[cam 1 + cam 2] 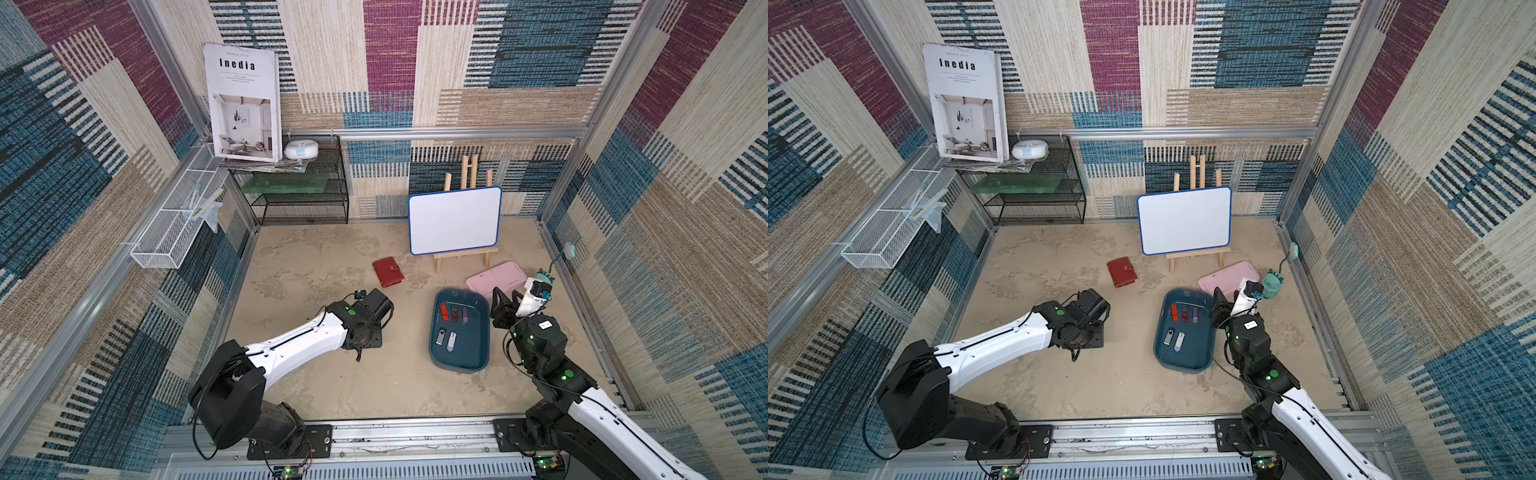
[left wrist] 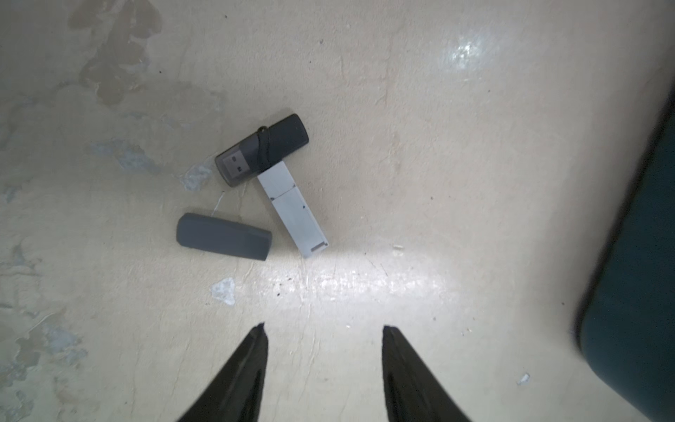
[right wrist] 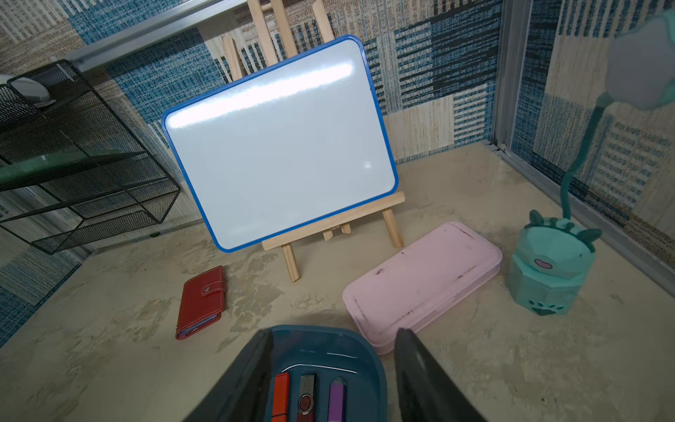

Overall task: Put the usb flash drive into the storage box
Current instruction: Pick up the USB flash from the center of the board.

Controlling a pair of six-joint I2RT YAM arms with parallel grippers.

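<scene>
In the left wrist view, three usb flash drives lie together on the beige table: a black one with a clear cap, a pale grey one and a dark grey one. My left gripper hovers a little short of them, open and empty. In both top views the left wrist hides these drives. The teal-blue storage box holds several drives, among them red, dark red and purple. My right gripper hangs open and empty over the box's far right rim.
A red wallet lies behind the left arm. A flat pink case and a teal lamp sit behind the box. A whiteboard on a wooden easel and a black wire shelf stand along the back wall.
</scene>
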